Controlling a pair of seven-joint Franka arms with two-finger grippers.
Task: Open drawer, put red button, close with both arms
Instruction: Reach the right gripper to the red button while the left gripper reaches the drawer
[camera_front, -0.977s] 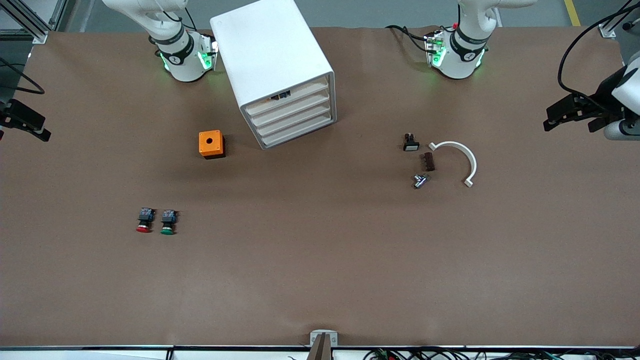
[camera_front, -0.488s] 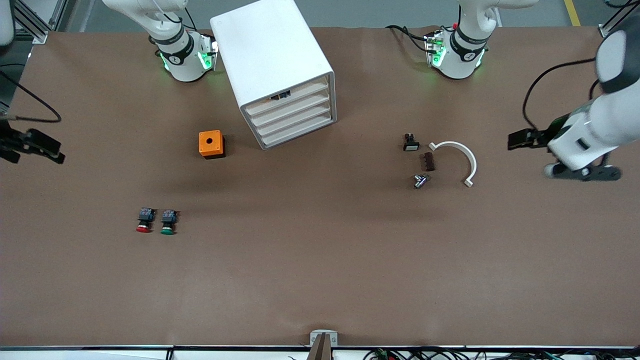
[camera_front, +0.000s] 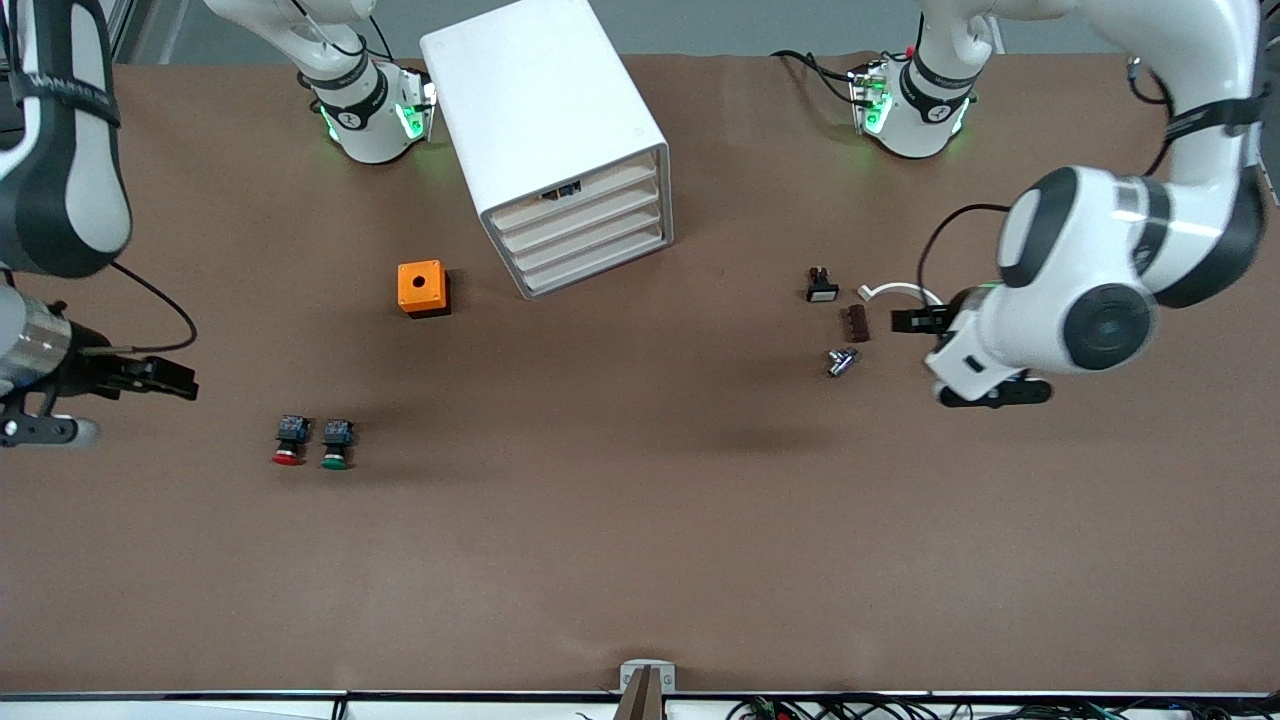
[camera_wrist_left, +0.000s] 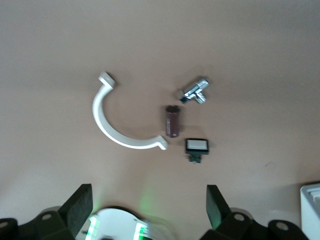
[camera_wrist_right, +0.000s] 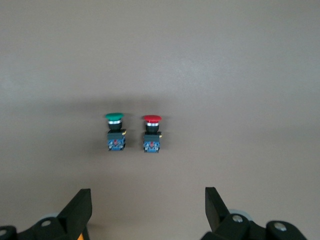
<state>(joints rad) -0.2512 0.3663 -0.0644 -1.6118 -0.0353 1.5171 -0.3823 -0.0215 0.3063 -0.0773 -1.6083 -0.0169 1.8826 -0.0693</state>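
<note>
The white cabinet (camera_front: 545, 120) stands between the arm bases, and its second-from-top drawer (camera_front: 585, 212) is pushed in. The red button (camera_front: 288, 441) lies on the table beside a green button (camera_front: 336, 444), toward the right arm's end. My right gripper (camera_front: 170, 378) hangs open and empty over the table beside them. In the right wrist view both the red button (camera_wrist_right: 152, 132) and the green one (camera_wrist_right: 115, 131) lie ahead of the right gripper (camera_wrist_right: 147, 202). My left gripper (camera_front: 912, 320) is open and empty over a white curved bracket (camera_front: 895, 291); the left wrist view shows it (camera_wrist_left: 148, 200) wide apart.
An orange box with a hole (camera_front: 422, 288) sits beside the cabinet. Toward the left arm's end lie the bracket (camera_wrist_left: 117, 125), a brown bar (camera_front: 856, 323), a metal fitting (camera_front: 840, 361) and a small black-and-white switch (camera_front: 821, 286).
Both arms have swung in from the table's ends. The left gripper has come over the curved bracket; the right gripper has come close to the two buttons. Nothing on the table has moved.
</note>
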